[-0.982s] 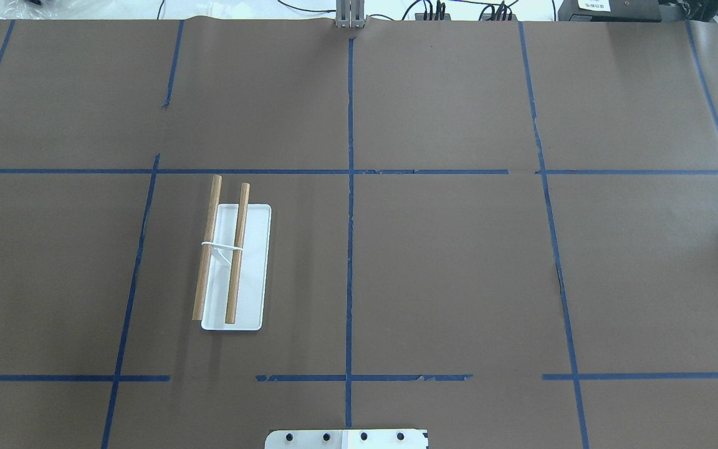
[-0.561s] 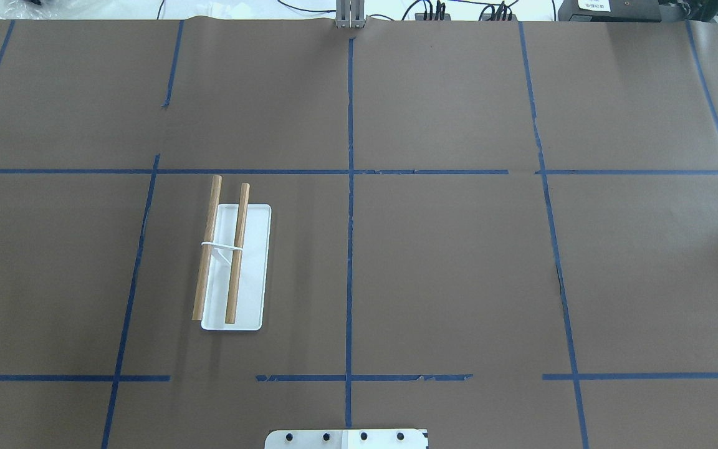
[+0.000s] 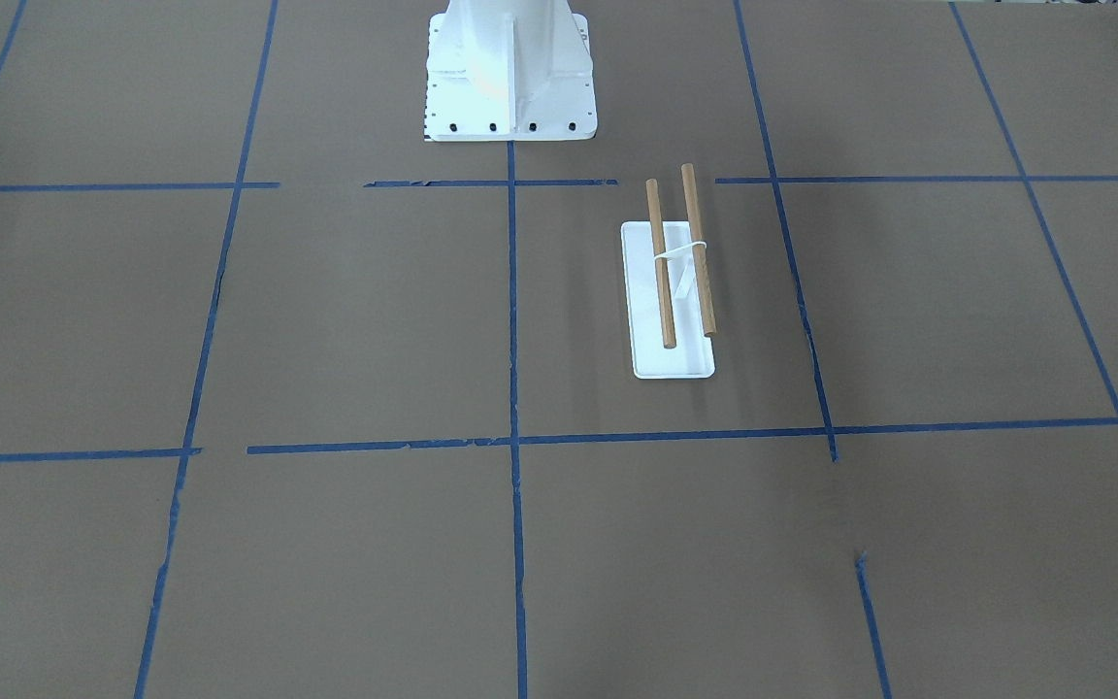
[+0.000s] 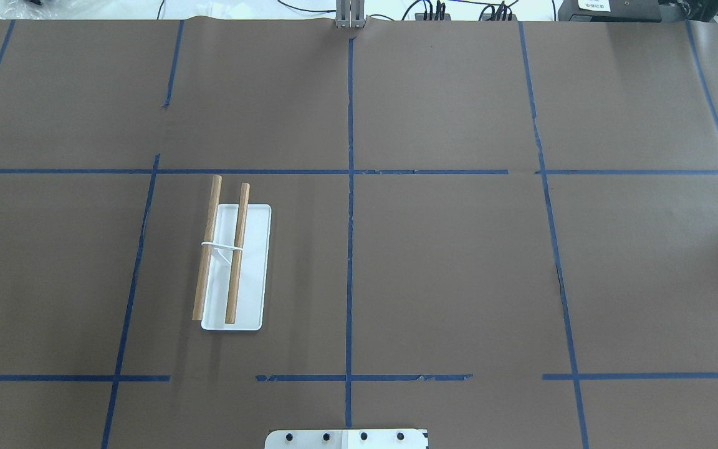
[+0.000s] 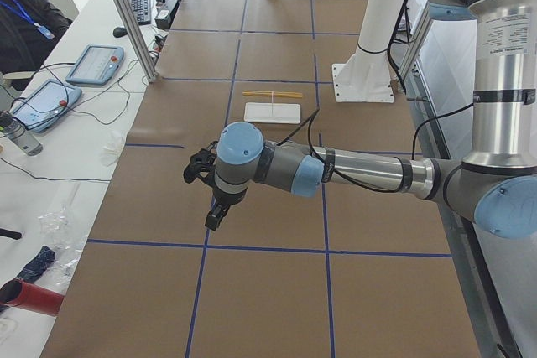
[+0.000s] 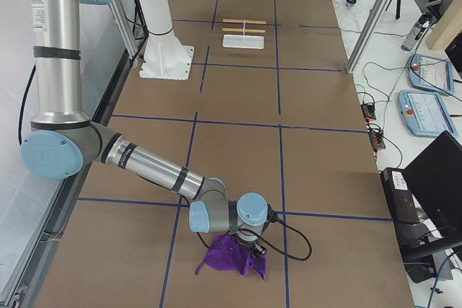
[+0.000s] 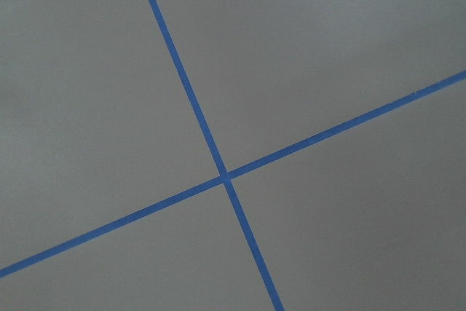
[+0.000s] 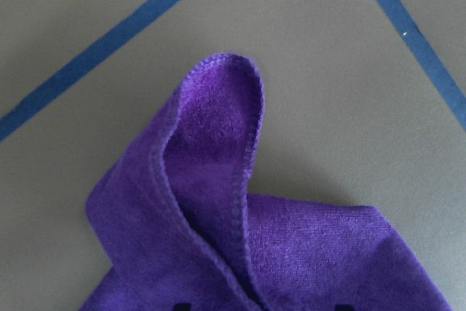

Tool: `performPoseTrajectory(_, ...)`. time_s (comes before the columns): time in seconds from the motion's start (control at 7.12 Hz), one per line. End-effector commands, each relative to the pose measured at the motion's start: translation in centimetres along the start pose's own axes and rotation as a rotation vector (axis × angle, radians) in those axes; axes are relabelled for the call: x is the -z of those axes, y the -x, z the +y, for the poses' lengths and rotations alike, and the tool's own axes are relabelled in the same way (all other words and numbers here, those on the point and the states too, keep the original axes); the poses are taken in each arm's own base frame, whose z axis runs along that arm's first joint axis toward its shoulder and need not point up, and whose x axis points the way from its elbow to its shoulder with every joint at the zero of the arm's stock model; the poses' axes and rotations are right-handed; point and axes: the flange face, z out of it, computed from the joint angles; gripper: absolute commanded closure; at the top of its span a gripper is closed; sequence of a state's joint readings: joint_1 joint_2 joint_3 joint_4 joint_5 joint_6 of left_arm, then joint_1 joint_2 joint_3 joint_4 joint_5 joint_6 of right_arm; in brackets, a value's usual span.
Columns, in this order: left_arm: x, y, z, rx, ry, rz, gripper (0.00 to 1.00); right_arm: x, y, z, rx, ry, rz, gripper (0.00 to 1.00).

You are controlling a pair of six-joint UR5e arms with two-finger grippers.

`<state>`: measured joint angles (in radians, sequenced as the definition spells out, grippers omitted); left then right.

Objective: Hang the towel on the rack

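The rack (image 4: 234, 268) stands on the brown table on my left side: a white flat base, a thin white upright and two wooden rods; it also shows in the front view (image 3: 674, 291) and small in both side views (image 5: 273, 102) (image 6: 244, 34). Nothing hangs on it. The purple towel (image 6: 231, 259) lies crumpled at the table's far right end, with a raised fold in the right wrist view (image 8: 226, 180). My right gripper (image 6: 253, 249) is right at the towel; I cannot tell its state. My left gripper (image 5: 211, 217) hovers over bare table at the left end; I cannot tell its state.
The white bolted robot pedestal (image 3: 509, 78) stands at the table's near middle edge. Blue tape lines (image 7: 226, 176) cross the brown cover. An aluminium post (image 5: 126, 14) and control tablets (image 5: 92, 64) stand along the operators' side. A red cylinder (image 5: 29, 298) lies off the left end.
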<state>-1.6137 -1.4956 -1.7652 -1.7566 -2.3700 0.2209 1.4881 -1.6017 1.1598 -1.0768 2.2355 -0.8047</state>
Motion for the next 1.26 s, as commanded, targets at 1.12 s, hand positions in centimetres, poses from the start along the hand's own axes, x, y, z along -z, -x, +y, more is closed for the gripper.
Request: performPoseTrajectory(1.12,1.5,-2.4,-1.9,-0.003,-0.128,0.102,0.00,24.5,2.4,-15.6,0.033,-0.020,0.076,1.00)
